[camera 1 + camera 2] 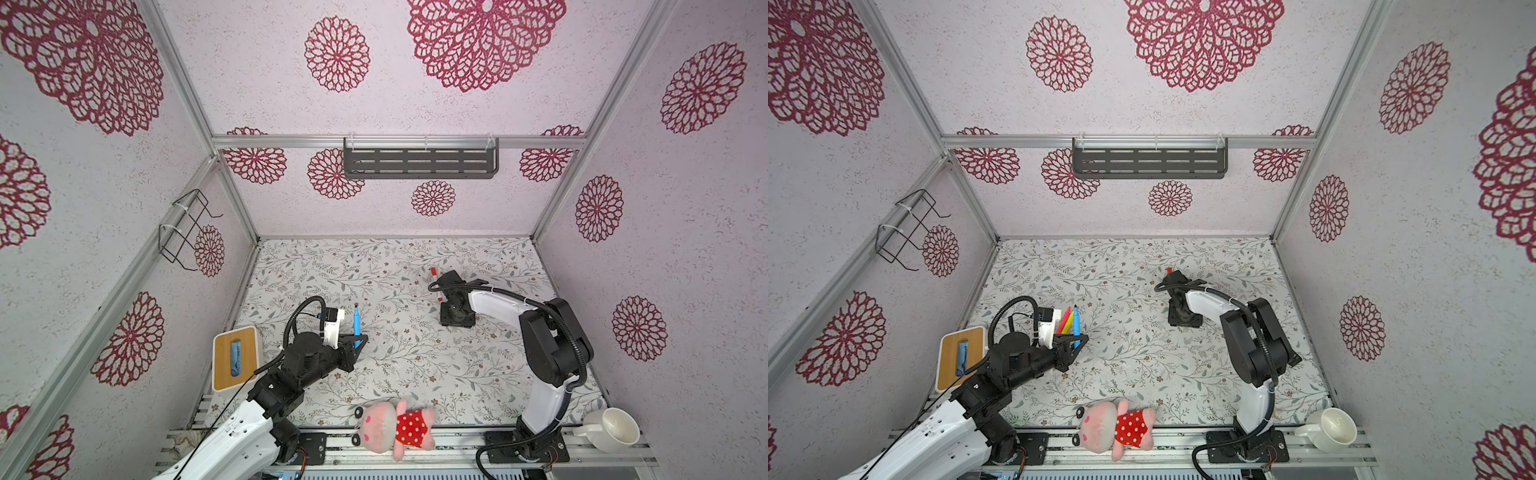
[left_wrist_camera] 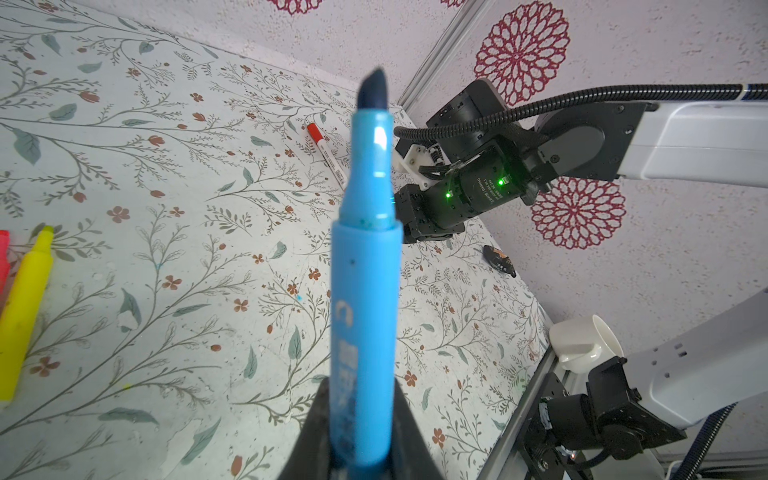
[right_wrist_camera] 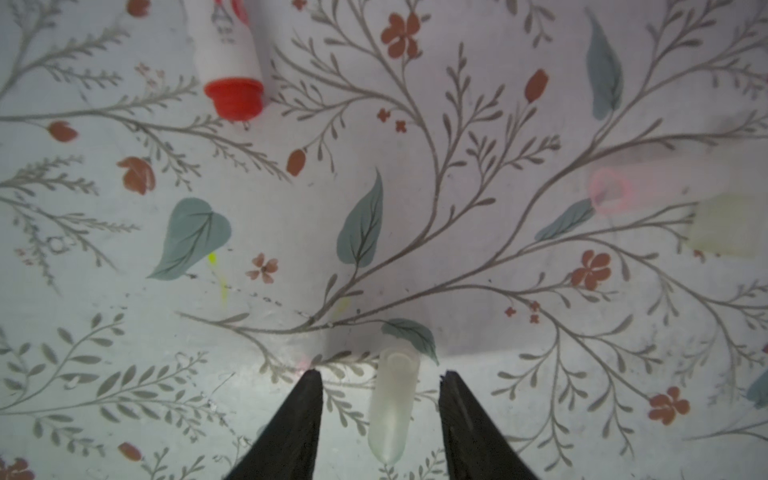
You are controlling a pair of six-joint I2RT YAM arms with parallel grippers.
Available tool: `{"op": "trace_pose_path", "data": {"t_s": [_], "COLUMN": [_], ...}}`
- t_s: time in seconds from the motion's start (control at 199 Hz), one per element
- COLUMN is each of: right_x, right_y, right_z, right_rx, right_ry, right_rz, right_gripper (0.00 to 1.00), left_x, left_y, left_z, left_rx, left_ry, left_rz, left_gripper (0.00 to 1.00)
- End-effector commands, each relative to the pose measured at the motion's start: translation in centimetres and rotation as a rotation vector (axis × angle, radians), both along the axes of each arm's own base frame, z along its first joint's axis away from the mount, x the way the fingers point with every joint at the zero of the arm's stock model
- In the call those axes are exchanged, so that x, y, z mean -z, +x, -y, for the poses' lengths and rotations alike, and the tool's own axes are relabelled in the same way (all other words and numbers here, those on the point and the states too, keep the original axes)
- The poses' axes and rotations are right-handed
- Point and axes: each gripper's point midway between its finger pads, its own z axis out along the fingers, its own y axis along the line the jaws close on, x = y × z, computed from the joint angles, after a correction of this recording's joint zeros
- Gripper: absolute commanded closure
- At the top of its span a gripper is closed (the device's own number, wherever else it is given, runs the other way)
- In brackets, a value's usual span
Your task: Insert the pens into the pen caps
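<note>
Now 4 pens (image 2: 25,316) (image 2: 3,257) (image 2: 328,156), blue one (image 2: 365,291) in L gripper (image 1: 358,341); 3 caps (image 3: 392,407) (image 3: 609,195) (image 3: 723,226).

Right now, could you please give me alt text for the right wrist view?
The open right gripper straddles a translucent pen cap lying on the floral tablecloth. A white pen with a red end lies beyond it, and a pink-rimmed cap and a yellowish cap show blurred near one edge.

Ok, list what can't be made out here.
- Yellow pen and pink pen: hidden in a top view behind the left wrist mount.
- Pink cap and yellowish cap: blurred in the right wrist view; both top views show no cap, under the right arm or too faint.
- White pen: cut off by the right wrist view's edge.
</note>
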Motion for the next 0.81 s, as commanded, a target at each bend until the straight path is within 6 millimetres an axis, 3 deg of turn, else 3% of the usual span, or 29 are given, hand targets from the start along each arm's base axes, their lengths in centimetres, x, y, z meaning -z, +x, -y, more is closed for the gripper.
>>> {"op": "trace_pose_path", "data": {"t_s": [0.0, 0.801], "right_x": [-0.6, 1.7], "right_y": [0.6, -0.5], "right_z": [0.3, 0.6], "right_rx": [0.030, 0.036], "right_ry": [-0.009, 0.010], "right_rz": [0.024, -0.026], "right_gripper": [0.53, 0.72], "left_x": [-0.1, -0.3], "left_y": [0.3, 0.2], "left_z": [-0.3, -0.3], "left_rx": [-0.021, -0.013], "left_ry": [-0.001, -0.008], "left_rz": [0.002, 0.000], "left_gripper": [1.00, 1.00]}}
